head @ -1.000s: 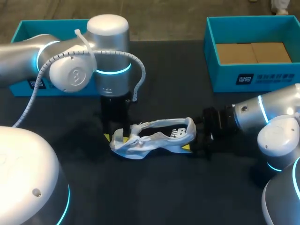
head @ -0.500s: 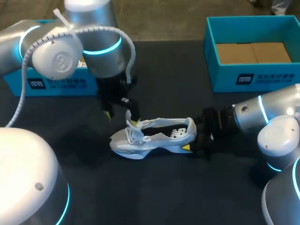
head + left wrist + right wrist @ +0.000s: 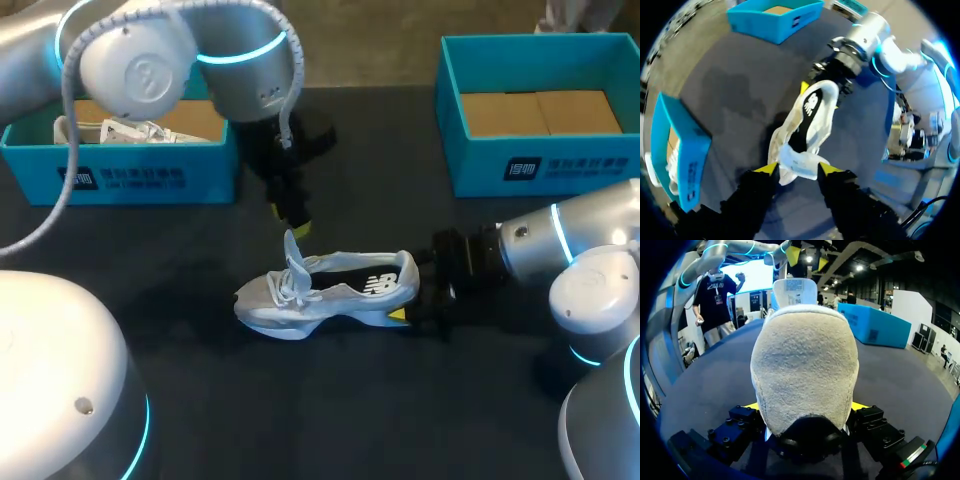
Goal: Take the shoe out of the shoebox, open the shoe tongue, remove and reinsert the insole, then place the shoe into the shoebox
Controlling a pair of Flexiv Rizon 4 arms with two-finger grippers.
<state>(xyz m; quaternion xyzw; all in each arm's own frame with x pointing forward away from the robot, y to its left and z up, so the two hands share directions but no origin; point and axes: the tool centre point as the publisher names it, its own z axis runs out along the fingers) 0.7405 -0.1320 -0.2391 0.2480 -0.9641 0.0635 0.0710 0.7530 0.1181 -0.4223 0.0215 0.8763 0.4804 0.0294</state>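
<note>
A grey-white shoe (image 3: pixel 330 290) stands on its sole on the black table (image 3: pixel 330 400), toe pointing left. Its tongue (image 3: pixel 293 250) stands up, and my left gripper (image 3: pixel 296 224) hangs just over it. In the left wrist view the tongue (image 3: pixel 799 162) fills the gap between the two yellow tips, with the left gripper (image 3: pixel 796 169) closing on it. My right gripper (image 3: pixel 415 300) is shut on the shoe's heel from the right. In the right wrist view the heel (image 3: pixel 805 365) sits between the fingers of the right gripper (image 3: pixel 805 407).
A blue shoebox (image 3: pixel 120 175) at the back left holds white stuffing or another shoe. A second blue box (image 3: pixel 540 165) with a cardboard floor stands at the back right. My left arm's big joints hang over the table's left half.
My left gripper has risen and moved right, from beside the shoe's toe to over the tongue, and is closing on the tongue. The shoe and my right arm have stayed in place.
</note>
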